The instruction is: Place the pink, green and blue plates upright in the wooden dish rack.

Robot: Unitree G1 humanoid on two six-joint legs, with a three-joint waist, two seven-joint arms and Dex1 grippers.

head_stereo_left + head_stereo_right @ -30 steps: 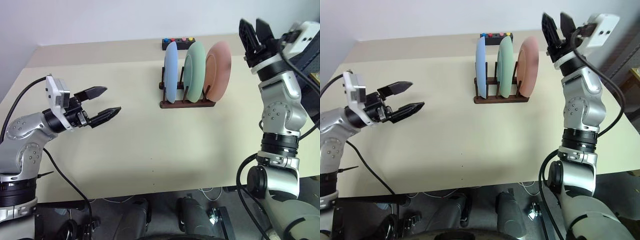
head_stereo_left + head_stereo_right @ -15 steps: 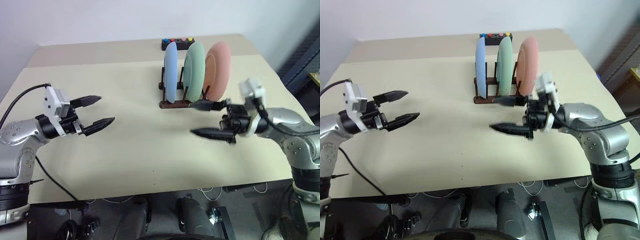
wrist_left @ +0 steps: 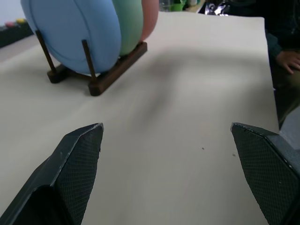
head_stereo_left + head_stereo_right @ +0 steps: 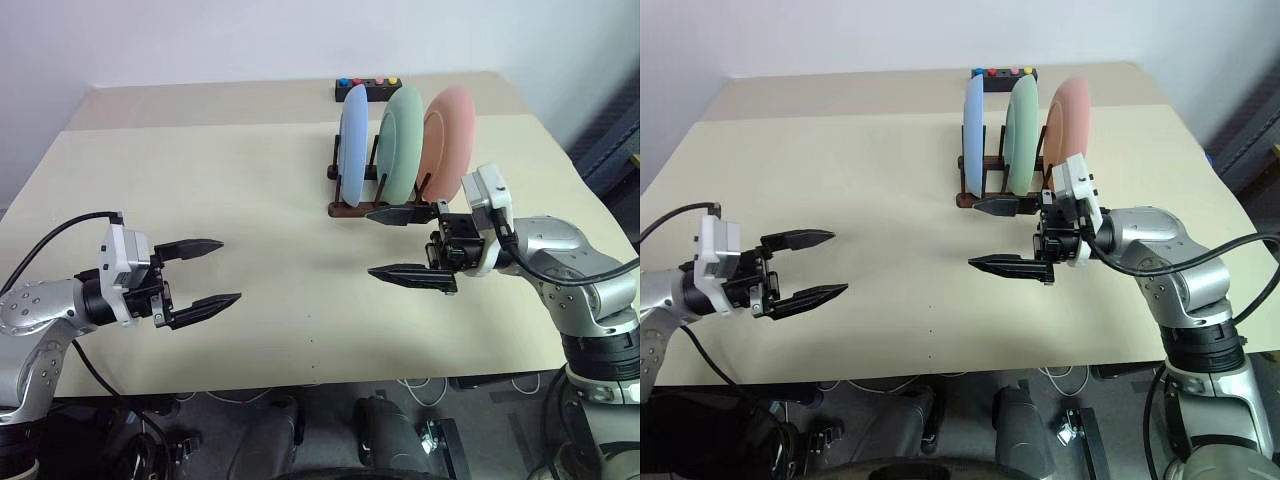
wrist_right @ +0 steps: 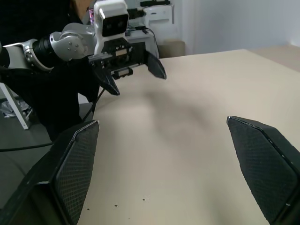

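Beige table point(image 4: 250, 180) against pale wall point(image 4: 250, 40), cables point(image 4: 420, 385) underneath.

Blue plate point(image 4: 353, 145), green plate point(image 4: 404, 142), pink plate point(image 4: 449, 143)

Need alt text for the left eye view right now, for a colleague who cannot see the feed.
Light blue round plate, pale mint green round plate and salmon pink round plate stand upright in the dark brown wooden dish rack on a beige table. The left gripper and right gripper hover open and empty, facing each other.
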